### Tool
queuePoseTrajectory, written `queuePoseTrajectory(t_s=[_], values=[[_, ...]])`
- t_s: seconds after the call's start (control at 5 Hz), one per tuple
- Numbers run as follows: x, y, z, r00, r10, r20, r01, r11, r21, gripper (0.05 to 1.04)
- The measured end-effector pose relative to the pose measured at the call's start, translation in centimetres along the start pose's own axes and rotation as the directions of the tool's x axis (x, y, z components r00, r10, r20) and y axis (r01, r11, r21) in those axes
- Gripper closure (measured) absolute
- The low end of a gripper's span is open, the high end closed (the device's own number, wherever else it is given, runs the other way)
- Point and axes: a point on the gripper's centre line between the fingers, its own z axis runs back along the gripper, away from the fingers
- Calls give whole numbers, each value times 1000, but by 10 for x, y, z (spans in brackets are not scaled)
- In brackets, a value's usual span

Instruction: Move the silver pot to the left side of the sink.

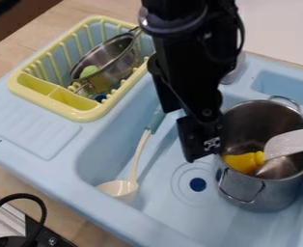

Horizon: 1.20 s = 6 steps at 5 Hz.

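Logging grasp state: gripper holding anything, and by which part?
Can't tell. In this view the gripper overlaps the image-left edge of the silver pot, but contact or a hold there isn't visible.

A wooden table [32,41] holds a light blue sink [63,169]. On the sink's top, at ten o'clock, sits a yellow dish rack [83,116]. Inside the sink, a big spoon [120,189] lies at eight o'clock and a silver pot [283,193] stands at three.
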Motion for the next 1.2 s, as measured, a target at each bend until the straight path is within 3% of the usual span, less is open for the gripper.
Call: queuePoseTrajectory(t_s=[0.4, 1.0, 1.2], values=[[-8, 13, -6, 999, 22, -32, -22, 1000, 9, 85], [-20, 61, 13, 992, 123, 5, -123, 987, 99, 85], [-26, 89, 14, 983, 181, 17, -182, 978, 99, 85]])
